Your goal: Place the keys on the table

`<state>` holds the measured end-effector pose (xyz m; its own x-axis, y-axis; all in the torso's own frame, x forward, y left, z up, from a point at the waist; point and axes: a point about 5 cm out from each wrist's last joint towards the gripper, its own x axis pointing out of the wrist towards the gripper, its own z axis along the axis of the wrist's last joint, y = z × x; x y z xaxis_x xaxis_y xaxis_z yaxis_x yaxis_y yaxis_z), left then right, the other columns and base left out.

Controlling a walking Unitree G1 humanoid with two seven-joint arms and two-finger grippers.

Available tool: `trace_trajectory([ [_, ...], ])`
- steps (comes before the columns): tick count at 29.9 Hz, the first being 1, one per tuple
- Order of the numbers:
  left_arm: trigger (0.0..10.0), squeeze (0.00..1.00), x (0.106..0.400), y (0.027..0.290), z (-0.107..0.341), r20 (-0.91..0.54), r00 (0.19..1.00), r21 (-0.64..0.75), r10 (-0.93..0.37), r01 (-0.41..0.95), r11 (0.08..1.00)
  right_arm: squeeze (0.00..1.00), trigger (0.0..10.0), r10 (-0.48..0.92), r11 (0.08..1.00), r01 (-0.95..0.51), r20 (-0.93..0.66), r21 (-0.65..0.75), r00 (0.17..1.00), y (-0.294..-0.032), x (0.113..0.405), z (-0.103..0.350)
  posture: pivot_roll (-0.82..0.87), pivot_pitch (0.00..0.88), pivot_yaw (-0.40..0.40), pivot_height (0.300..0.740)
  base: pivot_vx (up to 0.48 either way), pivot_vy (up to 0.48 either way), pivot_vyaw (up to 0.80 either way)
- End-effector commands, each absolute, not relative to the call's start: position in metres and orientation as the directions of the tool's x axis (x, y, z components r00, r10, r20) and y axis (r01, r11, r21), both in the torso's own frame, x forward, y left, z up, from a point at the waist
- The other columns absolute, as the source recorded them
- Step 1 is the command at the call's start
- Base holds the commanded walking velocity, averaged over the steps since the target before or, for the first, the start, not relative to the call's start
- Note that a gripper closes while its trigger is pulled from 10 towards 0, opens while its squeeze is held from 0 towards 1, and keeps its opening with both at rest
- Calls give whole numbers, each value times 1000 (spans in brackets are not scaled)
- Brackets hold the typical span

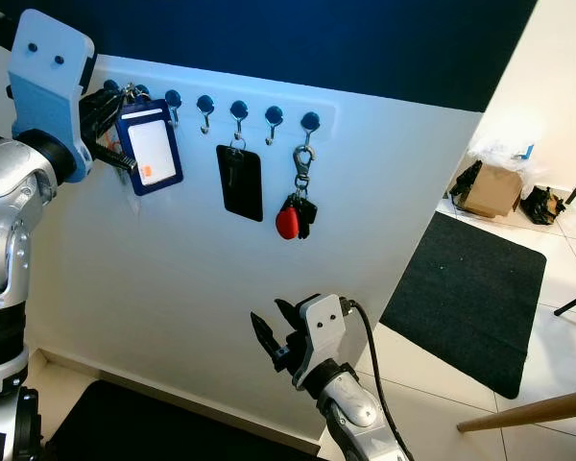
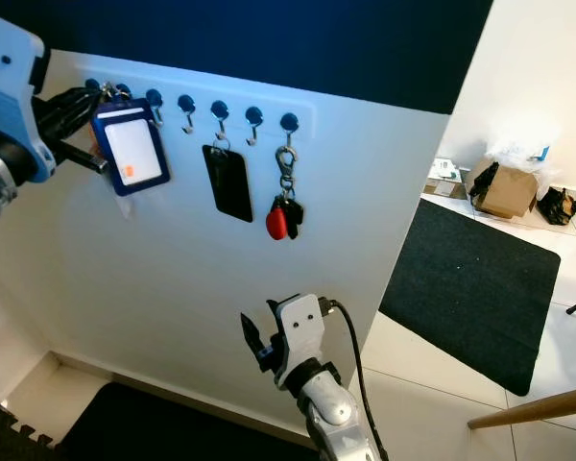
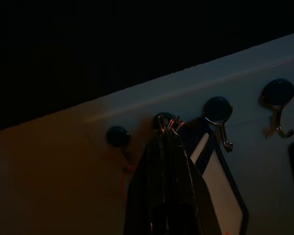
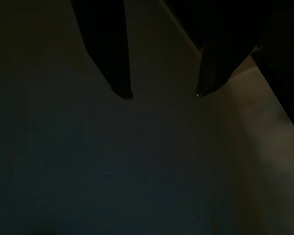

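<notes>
Keys: silver ring of keys point(image 3: 170, 123) with blue card holder point(image 1: 150, 147) hangs on white wall rack's point(image 1: 269, 96) second hook
Left hand point(image 3: 167, 142): clenched on the ring, directly at it; nearer
Right hand point(image 1: 274, 338): released, low, well apart

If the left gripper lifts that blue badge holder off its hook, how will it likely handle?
The blue badge holder looks flat and thin, so probably light. It hangs from a metal ring that the left gripper is shut on, so it would likely swing freely. Its glossy plastic face may be slippery.
</notes>
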<state>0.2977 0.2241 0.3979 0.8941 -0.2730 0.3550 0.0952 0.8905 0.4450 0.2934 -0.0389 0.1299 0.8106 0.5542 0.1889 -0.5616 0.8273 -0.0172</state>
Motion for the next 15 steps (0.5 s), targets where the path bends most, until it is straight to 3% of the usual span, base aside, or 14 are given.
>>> trace_trajectory([
  [1, 10000, 0, 288, 212, 408, 394, 852, 472, -345, 135, 871, 0, 10000, 559, 821, -571, 183, 13, 809, -34, 291, 126, 281, 162, -33, 740, 0, 0, 0],
  [9, 10000, 0, 289, 225, 423, 485, 844, 408, -229, 13, 913, 0, 10000, 554, 825, -565, 180, 13, 813, -37, 290, 124, 282, 161, -33, 740, 0, 0, 0],
  [15, 10000, 0, 304, 219, 419, 472, 861, 424, -190, -32, 905, 0, 10000, 560, 821, -571, 183, 14, 808, -34, 292, 126, 285, 164, -38, 740, 0, 0, 0],
])
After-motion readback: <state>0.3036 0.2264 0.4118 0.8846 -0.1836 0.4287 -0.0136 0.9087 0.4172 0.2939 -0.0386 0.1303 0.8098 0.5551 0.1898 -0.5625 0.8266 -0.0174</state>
